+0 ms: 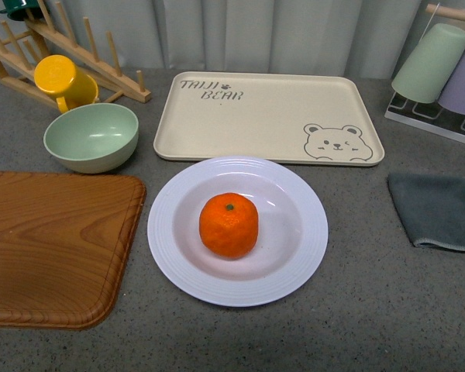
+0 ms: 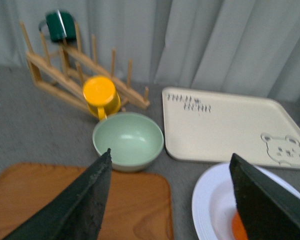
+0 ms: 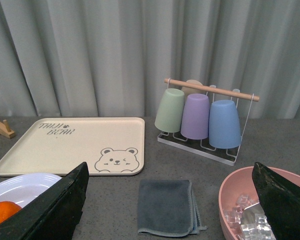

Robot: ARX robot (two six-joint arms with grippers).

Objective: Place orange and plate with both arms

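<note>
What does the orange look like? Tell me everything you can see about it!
The orange is small, round and bright orange, with dimpled, slightly shiny skin and a tiny green stem dot facing up. It looks whole and unpeeled. It sits in the middle of the white plate, resting on the plate's sunken centre. Only the plate touches it, and it casts a soft shadow there.

The orange (image 1: 229, 225) is vivid, green-dotted at the stem; plate (image 1: 161, 225) glossy white; beyond the black left pincer (image 2: 171, 154), bowl (image 2: 128, 140) pale green, mug (image 2: 101, 95) yellow, tray (image 2: 230, 125) bear-printed beige.
</note>
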